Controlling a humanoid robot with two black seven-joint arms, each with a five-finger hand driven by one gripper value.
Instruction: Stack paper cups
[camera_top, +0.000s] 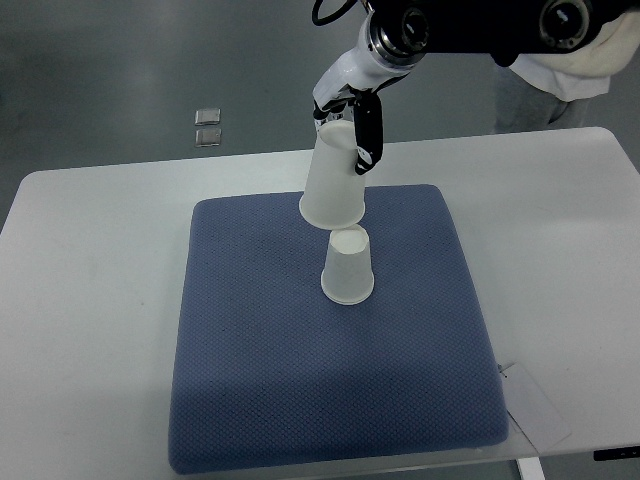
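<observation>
Currently the right hand (350, 125) grips an inverted cup (333, 185) near its base, dark fingers (370, 135) wrapped down its right side, holding it tilted just above and behind a second inverted cup (348, 267) standing on the blue mat (250, 380).

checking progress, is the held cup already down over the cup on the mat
No, the held cup hangs in the hand above the standing cup, clear of it.

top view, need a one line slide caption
Robot hand holds an upside-down paper cup above a second inverted cup on a blue mat.
</observation>
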